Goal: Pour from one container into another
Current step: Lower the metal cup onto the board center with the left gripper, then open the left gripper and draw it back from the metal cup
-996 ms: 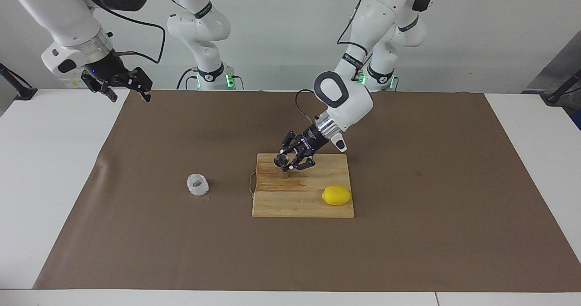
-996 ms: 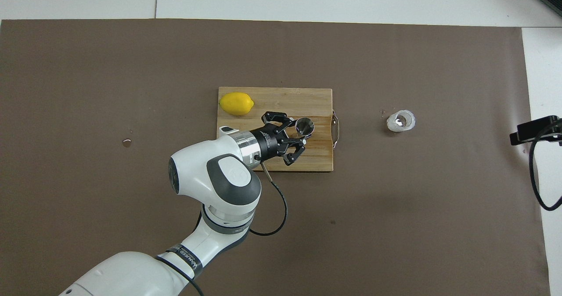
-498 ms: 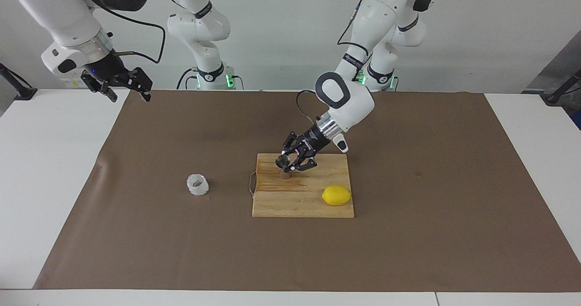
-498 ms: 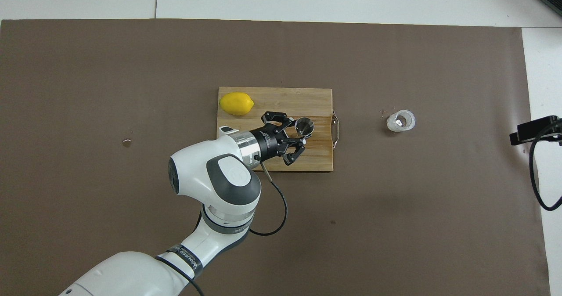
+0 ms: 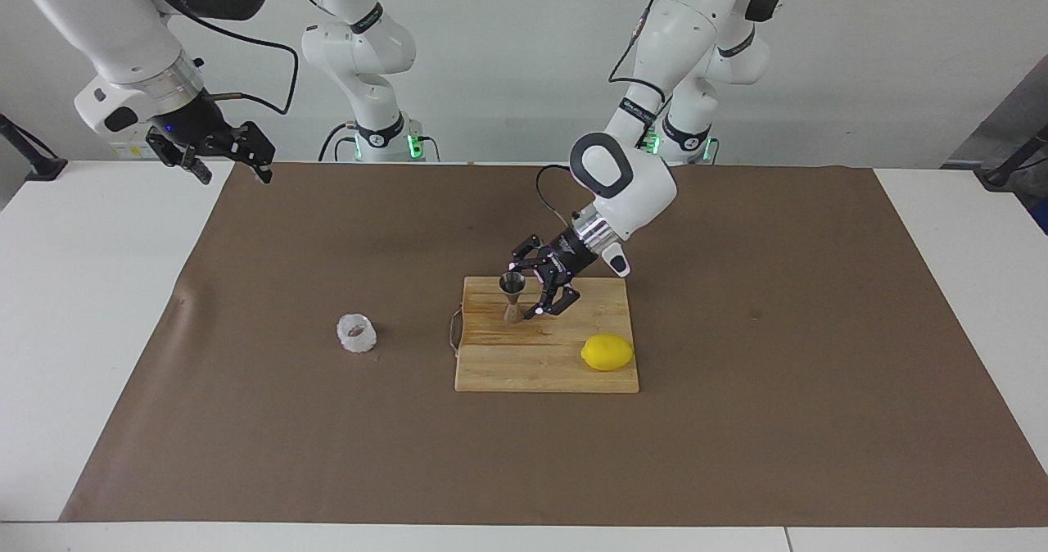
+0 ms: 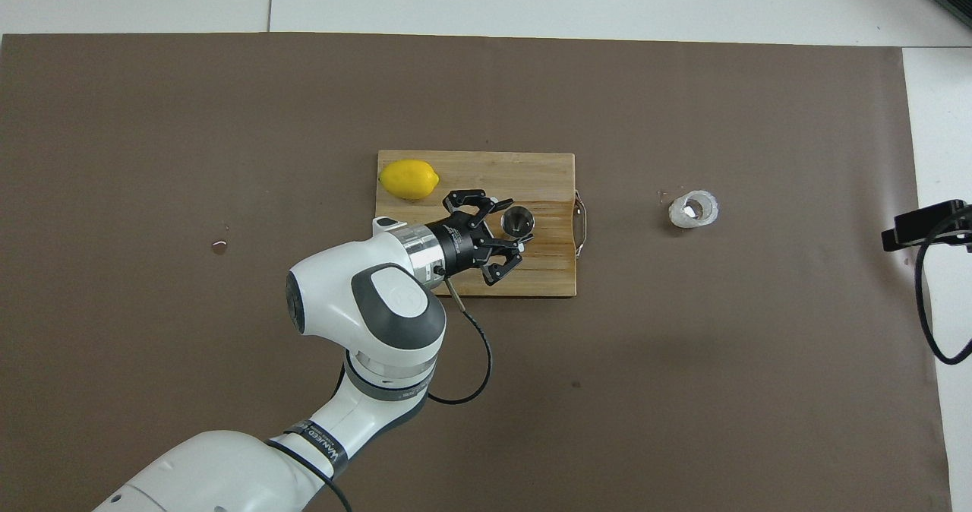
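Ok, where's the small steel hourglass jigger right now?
The steel hourglass jigger stands upright on the wooden cutting board, near its handle end, nearer the robots than the yellow lemon.

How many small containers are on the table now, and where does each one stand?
2. The steel jigger stands upright on the cutting board; the clear cup stands on the brown mat, toward the right arm's end. None seems hidden.

The left gripper [image 5: 528,290] has let go of the jigger [image 5: 512,298], now upright.
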### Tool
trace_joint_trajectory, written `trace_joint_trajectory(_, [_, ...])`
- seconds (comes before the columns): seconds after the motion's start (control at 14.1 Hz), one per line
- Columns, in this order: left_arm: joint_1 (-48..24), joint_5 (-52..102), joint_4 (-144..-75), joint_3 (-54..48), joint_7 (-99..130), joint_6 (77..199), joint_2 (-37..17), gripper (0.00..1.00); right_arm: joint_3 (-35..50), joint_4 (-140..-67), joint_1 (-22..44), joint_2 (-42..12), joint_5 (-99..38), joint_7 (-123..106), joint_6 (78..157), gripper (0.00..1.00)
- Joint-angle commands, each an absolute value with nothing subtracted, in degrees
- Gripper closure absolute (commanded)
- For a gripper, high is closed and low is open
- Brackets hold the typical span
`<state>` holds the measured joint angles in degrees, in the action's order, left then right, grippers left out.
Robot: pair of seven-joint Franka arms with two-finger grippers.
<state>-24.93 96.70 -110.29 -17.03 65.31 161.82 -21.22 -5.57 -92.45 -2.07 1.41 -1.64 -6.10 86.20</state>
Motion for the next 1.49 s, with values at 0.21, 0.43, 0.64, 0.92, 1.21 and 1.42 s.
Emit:
trace_joint_trajectory(0.21, [-26.7, 97.6, -112.1, -17.1, 62.2, 161.9, -18.3, 0.0, -5.1, -94.0, -2.3, 2.8, -1.1, -5.3, 86.1, 0.0])
trace_joint_trajectory(0.43, [-28.2, 97.6, -114.1, -17.1, 62.7, 162.2, -15.6, 0.0, -5.1, -94.0, -2.3, 2.8, -1.1, -5.3, 86.1, 0.0])
trace_joint_trajectory(0.64, [-27.7, 97.6, -114.1, -17.1, 63.3, 162.2, -12.8, 0.0, -5.1, -94.0, -2.3, 2.8, -1.1, -5.3, 86.1, 0.0])
trace_joint_trajectory(0.92, [-27.6, 97.3, -114.1, -16.7, 63.3, 162.0, -9.5, 0.0, -5.1, -94.0, -2.3, 2.8, -1.1, -5.3, 86.1, 0.0])
trace_joint_trajectory(1.21, [-25.9, 92.6, -114.1, -16.4, 63.2, 159.8, -8.5, 0.0, -5.1, -94.0, -2.3, 2.8, -1.1, -5.3, 86.1, 0.0])
trace_joint_trajectory(1.42, [-21.5, 84.1, -113.7, -16.2, 63.3, 151.4, -8.4, 0.0, -5.1, -94.0, -2.3, 2.8, -1.1, -5.3, 86.0, 0.0])
